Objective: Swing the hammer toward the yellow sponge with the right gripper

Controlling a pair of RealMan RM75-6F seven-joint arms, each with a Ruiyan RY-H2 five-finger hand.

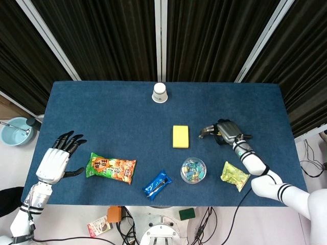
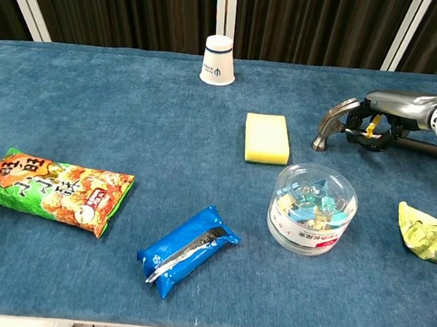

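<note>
The yellow sponge (image 1: 180, 136) (image 2: 267, 138) lies flat near the table's middle. To its right the hammer (image 1: 207, 131) (image 2: 335, 121) rests on the cloth, its metal head pointing at the sponge and its black handle running off to the right. My right hand (image 1: 229, 131) (image 2: 405, 106) lies over the hammer's neck, with fingers curled round it just behind the head. A short gap separates the hammer head from the sponge. At the table's left front edge my left hand (image 1: 53, 163) hovers with fingers spread, holding nothing; only the head view shows it.
A white paper cup (image 1: 160, 93) (image 2: 218, 60) stands at the back centre. A clear tub of clips (image 1: 193, 170) (image 2: 312, 209) sits just in front of the sponge and hammer. A green snack bag (image 2: 54, 188), a blue packet (image 2: 187, 250) and a yellow-green packet (image 2: 427, 233) lie along the front.
</note>
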